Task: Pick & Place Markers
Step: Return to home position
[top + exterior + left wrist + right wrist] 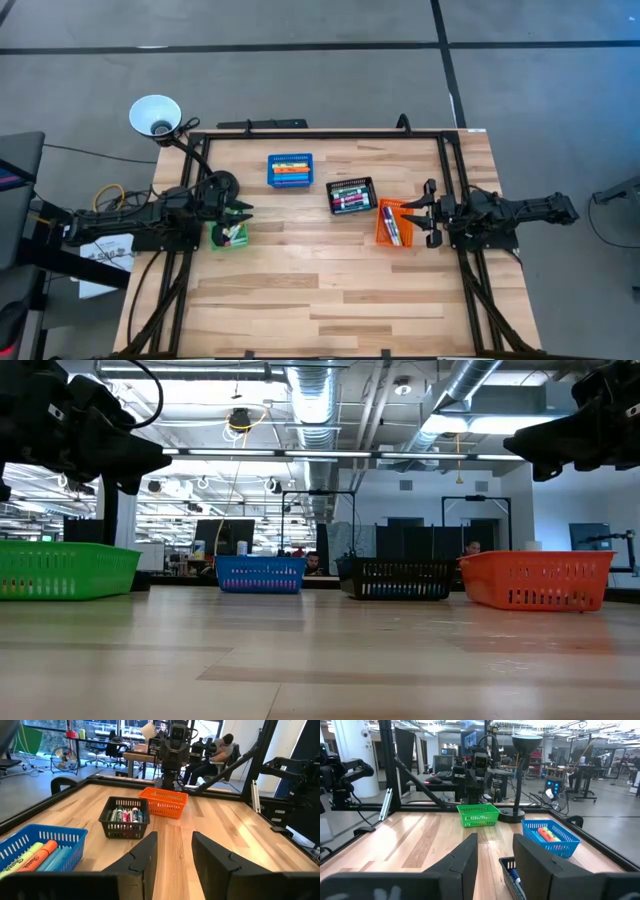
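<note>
Markers (350, 200) lying inside black bin (331, 190) | left gripper (244, 213) well off bin's left-arm side, jaws spread, empty | right gripper (422, 213) near bin's right-arm side, jaws spread, empty

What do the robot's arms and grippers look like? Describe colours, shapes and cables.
The left arm and right arm are matte black, built of chunky jointed segments. The left gripper and right gripper each have two flat, angular black fingers with slanted tips. Black cable bundles trail from the bases. No markings are readable.
</note>
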